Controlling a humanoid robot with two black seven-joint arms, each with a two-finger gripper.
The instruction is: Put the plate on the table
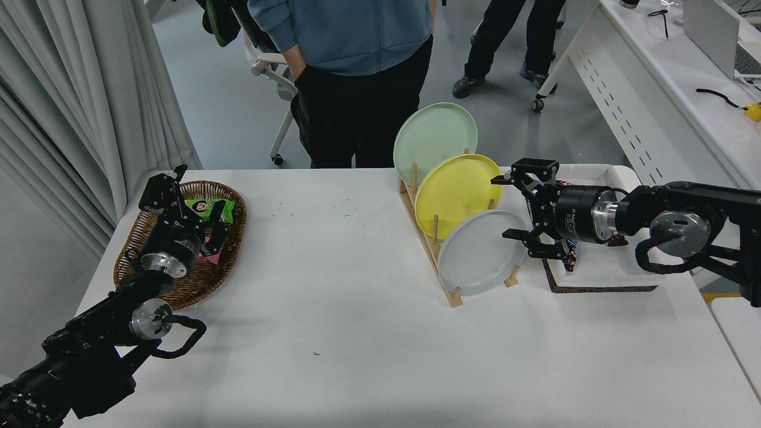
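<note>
Wooden rack (443, 261) on the desk (357, 333) holds three plates; the grey plate (481, 252) is frontmost, just left of the right claw (505, 208), spread wide, empty.

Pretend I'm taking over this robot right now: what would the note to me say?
Right gripper: open, empty, at the right rim of the pale grey plate, one finger above it, one in front; not closed on it.
Left gripper: parked over the wicker basket, fingers unclear.
The grey plate stands in the front slot of the wooden rack, before the yellow plate and green plate.
Done: approach. Left: grasp, lift out, lay on the white table.
</note>
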